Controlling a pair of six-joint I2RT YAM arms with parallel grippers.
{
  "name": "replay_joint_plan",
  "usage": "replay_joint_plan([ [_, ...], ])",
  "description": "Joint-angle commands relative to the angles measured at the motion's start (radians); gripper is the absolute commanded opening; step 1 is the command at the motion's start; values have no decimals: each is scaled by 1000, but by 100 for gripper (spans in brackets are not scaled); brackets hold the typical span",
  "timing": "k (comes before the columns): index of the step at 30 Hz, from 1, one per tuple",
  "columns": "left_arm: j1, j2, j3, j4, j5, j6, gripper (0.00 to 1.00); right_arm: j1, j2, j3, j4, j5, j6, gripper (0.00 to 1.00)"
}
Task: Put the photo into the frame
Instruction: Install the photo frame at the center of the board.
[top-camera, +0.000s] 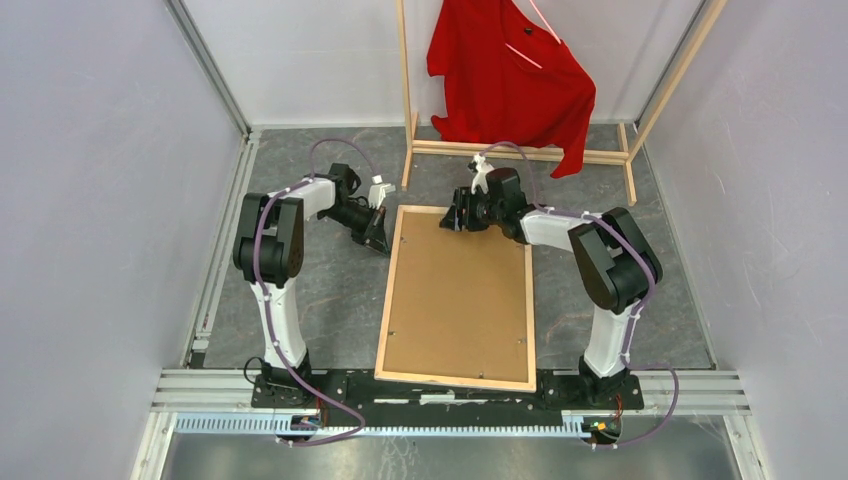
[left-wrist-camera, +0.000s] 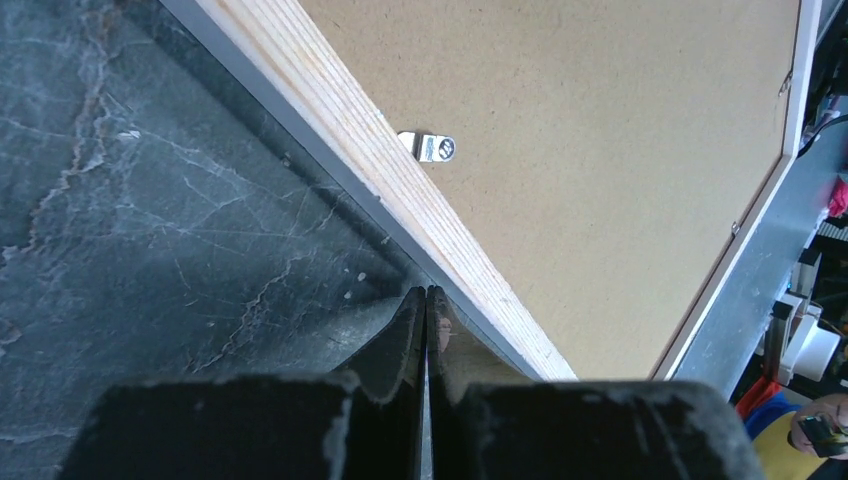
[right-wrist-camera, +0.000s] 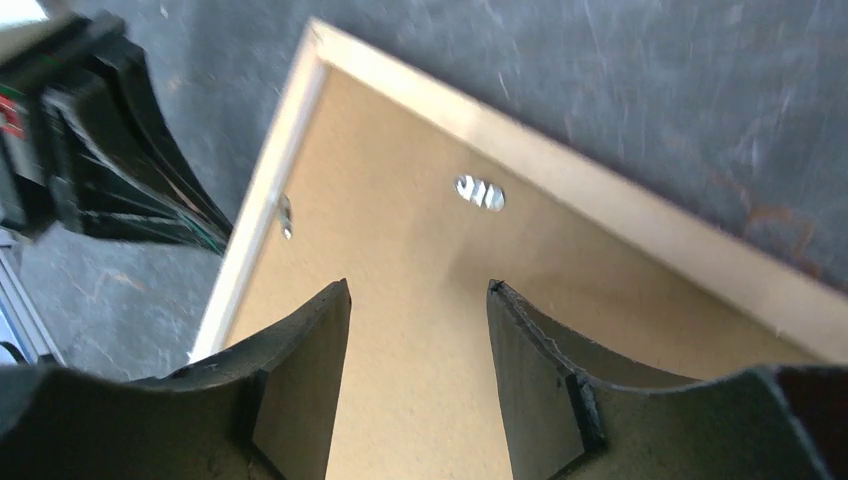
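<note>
The frame (top-camera: 388, 300) lies back side up on the bench (top-camera: 330, 290), filled by a brown backing board (top-camera: 460, 300), its near edge at the bench's near edge between the two arm bases. At its far-left corner the left gripper (left-wrist-camera: 425, 295) has its fingers together, tips against the frame's outer wooden edge, while the right gripper (right-wrist-camera: 418, 285) hangs with fingers apart over the board just inside the frame's far edge. A wooden rack (top-camera: 520, 152) with a red shirt (top-camera: 510, 80) stands along the bench's far edge.

We count one frame (top-camera: 388, 300), one backing board (top-camera: 460, 300), one red shirt (top-camera: 510, 85), one wooden rack (top-camera: 520, 152), and two claws: left claw (top-camera: 379, 238), right claw (top-camera: 453, 220).
</note>
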Motion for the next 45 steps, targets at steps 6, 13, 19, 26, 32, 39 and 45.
replay_joint_plan([
  [6, -3, -5, -16, 10, 15, 46, 6, 10, 45, -40, 96, 1, 85, 55],
  [13, -6, -2, -30, 10, 17, 52, 5, 10, 118, 38, 86, 14, 102, 50],
  [19, -11, -2, -35, 10, 18, 57, 4, 10, 163, 91, 72, 30, 106, 45],
  [26, -18, -6, -41, 10, 14, 67, 3, 13, 188, 148, 30, 57, 81, 42],
  [32, -37, -7, -51, 10, 14, 79, 2, 25, 213, 178, 28, 47, 79, 40],
  [39, -55, -19, -65, 10, 8, 83, 2, 36, 207, 232, -22, 19, 52, 41],
  [45, -42, -60, -48, -39, -6, 117, 2, 6, 60, 174, -48, 14, 32, 54],
])
